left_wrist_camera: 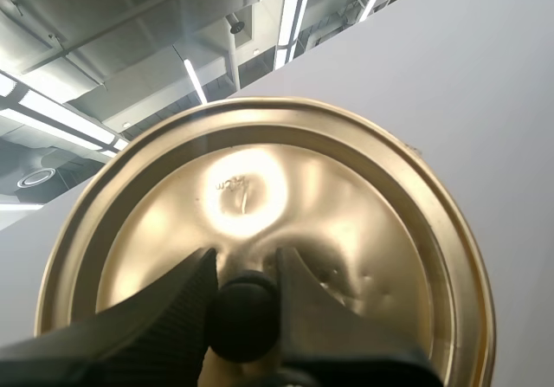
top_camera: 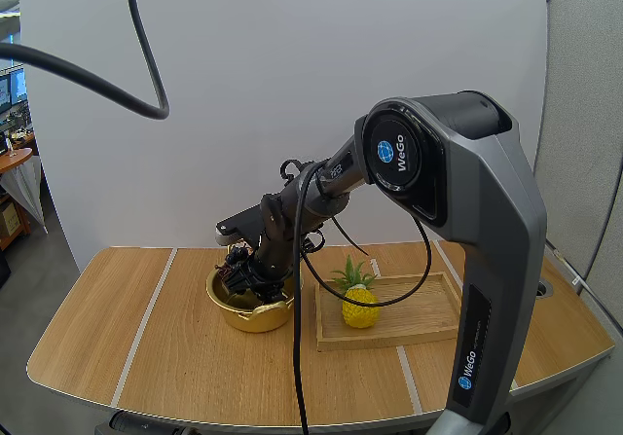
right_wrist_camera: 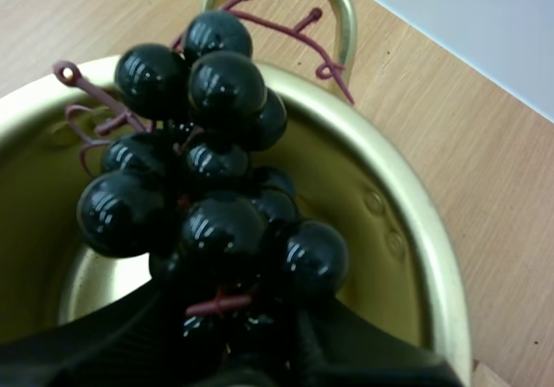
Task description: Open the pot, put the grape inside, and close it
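Right fingers [right_wrist_camera: 104, 352] closed on the grapes [right_wrist_camera: 208, 196]. The bunch's long axis runs from the tips down into the mouth of the open pot [right_wrist_camera: 415, 231]. Pot sits mid-counter [top_camera: 175, 357], just beside the tray [top_camera: 419, 308]. Next move judged a straight drop. Left fingers [left_wrist_camera: 156, 318] pinch the knob [left_wrist_camera: 245, 313] of the lid [left_wrist_camera: 346, 205], held high, well apart from the pot.

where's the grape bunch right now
In the high view the grape bunch hangs at the pot's mouth, pinched in the right jaws, left of the wooden tray.
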